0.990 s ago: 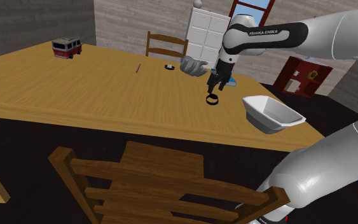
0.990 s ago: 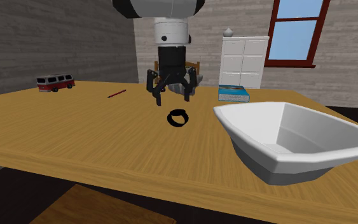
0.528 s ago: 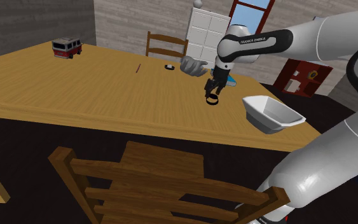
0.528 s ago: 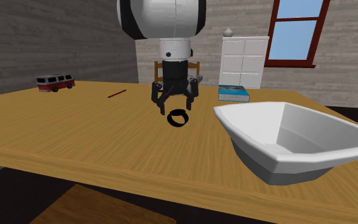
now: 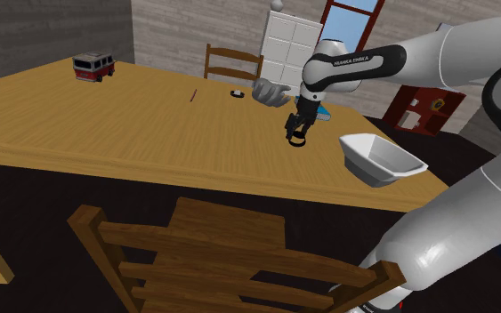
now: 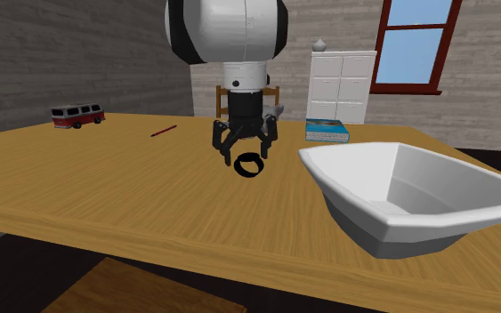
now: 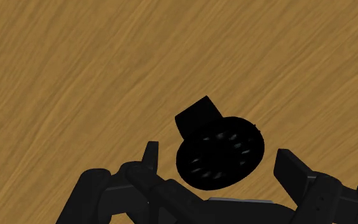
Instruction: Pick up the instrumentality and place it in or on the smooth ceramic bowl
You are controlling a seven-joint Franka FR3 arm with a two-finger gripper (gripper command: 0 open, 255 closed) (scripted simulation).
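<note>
You were at the reach-and-grasp step, by my reading; nothing was lifted yet; the black ring (image 7: 220, 149) lay flat on the wooden table (image 6: 106, 178), directly under the gripper (image 6: 244, 149), and apart from the white bowl (image 6: 364, 191) that sat at the second exterior view's right; the jaws stood released and wide, one finger (image 7: 151, 153) on each side of the ring, a strip of bare wood showing between each finger and the ring's edge, so they touched nothing and held nothing; the next move, I judged, called for you to lower until the fingertips bracketed the ring near the table, then close across it; the ring sat low and thin, so too shallow a descent risked the fingers shutting above it; after that came the lift and the carry to the bowl.
</note>
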